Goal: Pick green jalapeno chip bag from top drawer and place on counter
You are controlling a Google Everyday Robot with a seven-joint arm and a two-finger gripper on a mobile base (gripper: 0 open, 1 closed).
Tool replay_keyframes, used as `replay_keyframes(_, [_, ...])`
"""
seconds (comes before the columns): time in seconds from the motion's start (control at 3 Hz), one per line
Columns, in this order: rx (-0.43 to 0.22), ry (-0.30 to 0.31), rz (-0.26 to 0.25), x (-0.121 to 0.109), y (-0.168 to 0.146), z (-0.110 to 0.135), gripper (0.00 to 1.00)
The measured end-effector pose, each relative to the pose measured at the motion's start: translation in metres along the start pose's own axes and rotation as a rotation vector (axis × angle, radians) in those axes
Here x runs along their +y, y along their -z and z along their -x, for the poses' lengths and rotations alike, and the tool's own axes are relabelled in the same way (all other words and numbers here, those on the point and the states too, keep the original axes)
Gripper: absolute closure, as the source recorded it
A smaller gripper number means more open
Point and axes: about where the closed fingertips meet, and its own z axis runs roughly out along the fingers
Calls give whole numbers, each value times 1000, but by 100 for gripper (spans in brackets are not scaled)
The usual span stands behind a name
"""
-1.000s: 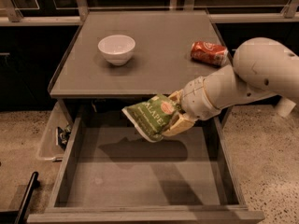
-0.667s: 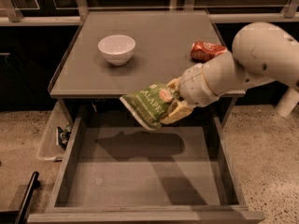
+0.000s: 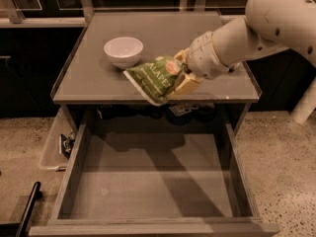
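Note:
The green jalapeno chip bag (image 3: pixel 154 78) is held in my gripper (image 3: pixel 181 76), which is shut on its right end. The bag hangs tilted just above the front part of the gray counter (image 3: pixel 94 80), its lower corner over the counter's front edge. My white arm reaches in from the upper right. The top drawer (image 3: pixel 153 181) is pulled fully open below and holds nothing that I can see. The red crushed can is hidden behind my arm.
A white bowl (image 3: pixel 123 51) stands on the counter just left of the bag. A small clear side bin (image 3: pixel 58 144) hangs at the drawer's left. A black bar (image 3: pixel 27 209) lies on the speckled floor at lower left.
My gripper has lifted the bag up out of the drawer area and back over the counter's front edge. My arm now covers the red can.

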Motion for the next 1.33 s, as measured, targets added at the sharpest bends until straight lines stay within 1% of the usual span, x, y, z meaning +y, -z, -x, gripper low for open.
replay_keyframes(0.33, [-10, -21, -57, -21, -1, -16, 100])
replay_keyframes(0.67, [-25, -57, -115, -38, -11, -33, 100])
replay_keyframes(1.0, [-25, -105, -150, -55, -26, -49, 100])
replay_keyframes(1.33, [-15, -122, -174, -80, -34, -43, 100])
